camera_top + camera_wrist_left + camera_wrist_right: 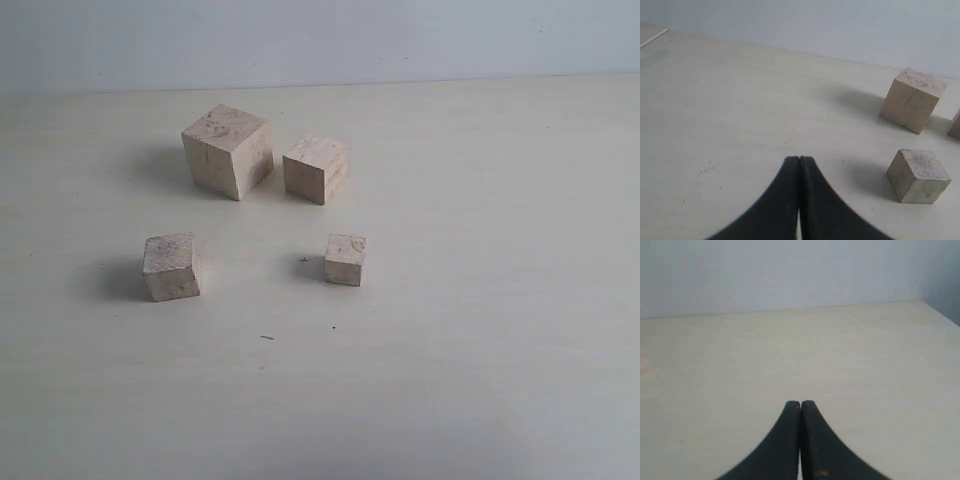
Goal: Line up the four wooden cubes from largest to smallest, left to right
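Note:
Four pale wooden cubes sit on the table in the exterior view. The largest cube (228,150) is at the back left, with the second-largest cube (315,167) just right of it. The third cube (171,266) is at the front left and the smallest cube (345,259) at the front right. Neither arm shows in that view. My left gripper (799,159) is shut and empty; the largest cube (912,99) and the third cube (918,175) lie off to its side, and a sliver of another cube (956,125) shows at the frame edge. My right gripper (800,403) is shut, with only bare table before it.
The cream tabletop (480,330) stretches wide around the cubes. A pale wall (320,40) stands behind the table's far edge. A table corner (920,302) shows in the right wrist view.

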{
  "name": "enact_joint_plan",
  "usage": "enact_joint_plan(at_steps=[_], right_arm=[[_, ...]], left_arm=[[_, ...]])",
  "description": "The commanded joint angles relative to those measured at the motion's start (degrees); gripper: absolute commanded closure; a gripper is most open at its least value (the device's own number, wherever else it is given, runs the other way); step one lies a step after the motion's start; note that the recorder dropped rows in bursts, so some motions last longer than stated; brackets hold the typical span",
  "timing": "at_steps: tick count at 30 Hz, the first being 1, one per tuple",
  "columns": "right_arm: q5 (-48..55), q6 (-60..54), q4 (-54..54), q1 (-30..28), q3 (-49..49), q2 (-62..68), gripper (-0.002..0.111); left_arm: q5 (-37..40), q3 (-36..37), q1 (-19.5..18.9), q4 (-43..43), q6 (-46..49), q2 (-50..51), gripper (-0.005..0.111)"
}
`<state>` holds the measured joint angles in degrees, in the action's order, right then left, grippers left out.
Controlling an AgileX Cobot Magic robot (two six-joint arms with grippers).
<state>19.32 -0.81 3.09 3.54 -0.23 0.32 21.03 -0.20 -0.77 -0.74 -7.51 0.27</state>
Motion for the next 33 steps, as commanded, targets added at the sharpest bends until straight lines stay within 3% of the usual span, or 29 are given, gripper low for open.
enact_joint_plan(at_steps=[1,9,16,27,33], right_arm=[[-0.57,-0.05,-0.27,-0.26,0.23,-0.32,0.108],[-2.55,-0.21,-1.01,-0.26,0.23,-0.32,0.108],[-25.49,-0.05,-0.14,-0.26,0.23,-0.32,0.108],[-39.41,3.51,1.07,-0.26,0.23,-0.32,0.108],[-37.84,9.41,1.35,-0.26,-7.13,0.35,0.108]], left_arm=[[-0.65,0.2,0.32,0.06,0.17,-0.27,0.107],[-0.65,0.2,0.32,0.06,0.17,-0.27,0.107],[-0.65,0.2,0.32,0.06,0.17,-0.27,0.107],[-0.65,0.2,0.32,0.06,0.17,-0.27,0.107],[-0.65,0.2,0.32,0.06,0.17,-0.27,0.107]])
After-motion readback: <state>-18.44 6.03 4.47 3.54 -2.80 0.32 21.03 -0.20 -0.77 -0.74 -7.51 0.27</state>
